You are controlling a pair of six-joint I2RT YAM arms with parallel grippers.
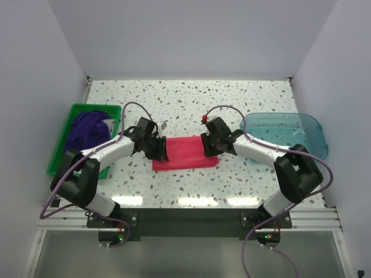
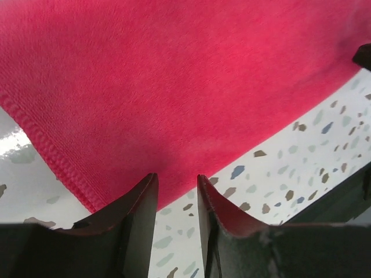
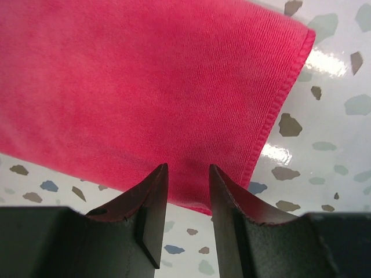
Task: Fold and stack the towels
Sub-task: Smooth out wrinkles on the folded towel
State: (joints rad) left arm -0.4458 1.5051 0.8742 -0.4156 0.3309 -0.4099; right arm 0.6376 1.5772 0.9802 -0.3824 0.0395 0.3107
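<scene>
We find free room along the far edge of the table (image 1: 191,95), from corner to corner. At the left edge the green bin (image 1: 61,152), heaped with purple towels (image 1: 87,128), stands in the way. The teal tray (image 1: 290,124) blocks the right edge. Mid-table the pink towel (image 1: 185,153) lies flat and low. The left gripper (image 2: 177,182) sits at its left end and the right gripper (image 3: 188,171) at its right, barring sideways passes. A bare strip runs along the near edge.
</scene>
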